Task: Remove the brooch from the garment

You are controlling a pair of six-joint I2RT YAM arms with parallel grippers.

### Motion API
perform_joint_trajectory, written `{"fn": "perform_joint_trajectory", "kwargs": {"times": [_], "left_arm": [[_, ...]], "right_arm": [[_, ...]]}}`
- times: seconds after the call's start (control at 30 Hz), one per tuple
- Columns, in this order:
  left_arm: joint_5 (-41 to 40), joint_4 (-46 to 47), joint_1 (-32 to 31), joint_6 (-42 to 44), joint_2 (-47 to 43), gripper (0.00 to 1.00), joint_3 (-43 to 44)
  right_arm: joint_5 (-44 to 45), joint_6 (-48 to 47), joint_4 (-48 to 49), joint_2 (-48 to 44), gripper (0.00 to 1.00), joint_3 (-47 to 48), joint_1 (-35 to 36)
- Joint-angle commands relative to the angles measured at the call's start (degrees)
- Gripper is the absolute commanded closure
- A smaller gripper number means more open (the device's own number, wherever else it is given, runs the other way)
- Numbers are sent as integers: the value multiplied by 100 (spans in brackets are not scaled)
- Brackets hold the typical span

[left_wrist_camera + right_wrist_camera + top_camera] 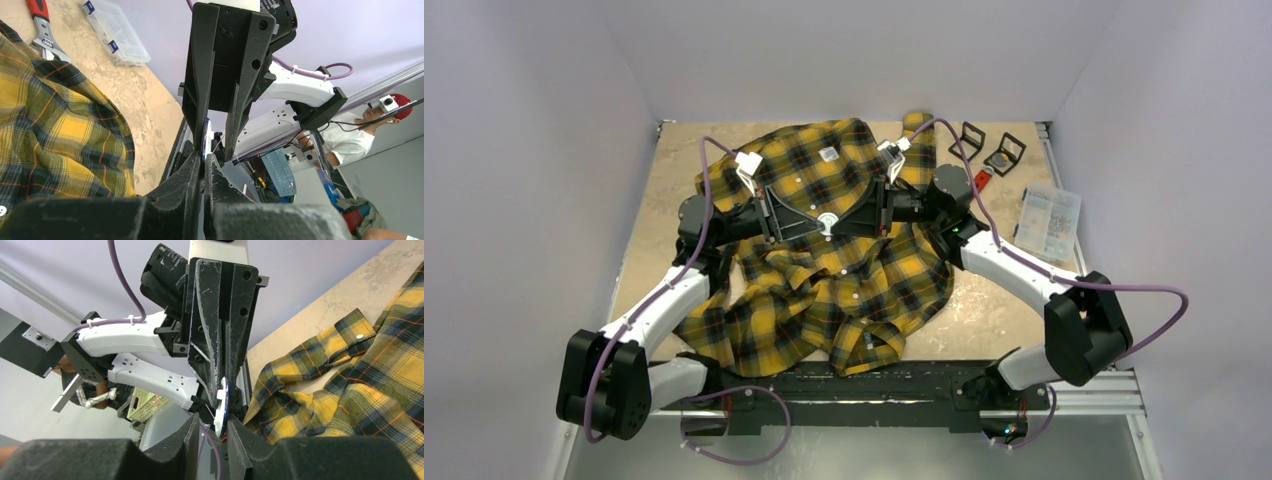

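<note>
Pale lilac walls close round a beige, stone-patterned surface (652,200), and across its middle we see the large long-sleeved shirt in yellow and black plaid with thin red lines (824,290) lying crumpled, collar towards the far wall and one cuff near the arm bases. Above its chest the two arms meet nose to nose from either side. Between them sits the small round white brooch (222,407), lifted off the cloth, with the shirt spread well below it in both wrist views. Our left pincer (204,162) is clamped on the brooch's thin edge, its black fingers nearly touching. Our right pincer (212,432) faces it with the jaws standing apart, the disc in the gap and close to one finger (200,110). Off to the far right of the shirt we make out a red-handled wrench (982,180), two black square frames (1004,153) side by side, and a clear plastic compartment box (1049,220) near the right-hand rail
</note>
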Motion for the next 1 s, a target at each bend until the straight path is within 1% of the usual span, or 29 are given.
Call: {"fn": "perform_joint_trajectory", "kwargs": {"times": [0.0,0.2,0.3,0.37,0.63,0.97], "left_arm": [[-20,301,33,-51,0,100,168],[14,318,-11,-15,-31,100,150],[38,332,-35,5,-40,100,146],[51,332,-59,22,-56,100,134],[134,400,-124,95,-66,100,97],[248,436,-169,214,-65,100,106]], "right_arm": [[97,55,313,7,72,23,-27],[38,161,466,94,78,58,-29],[35,212,540,111,83,59,-23],[27,247,575,117,85,67,-24],[-52,436,799,199,85,116,-28],[-127,545,851,283,82,182,-20]]}}
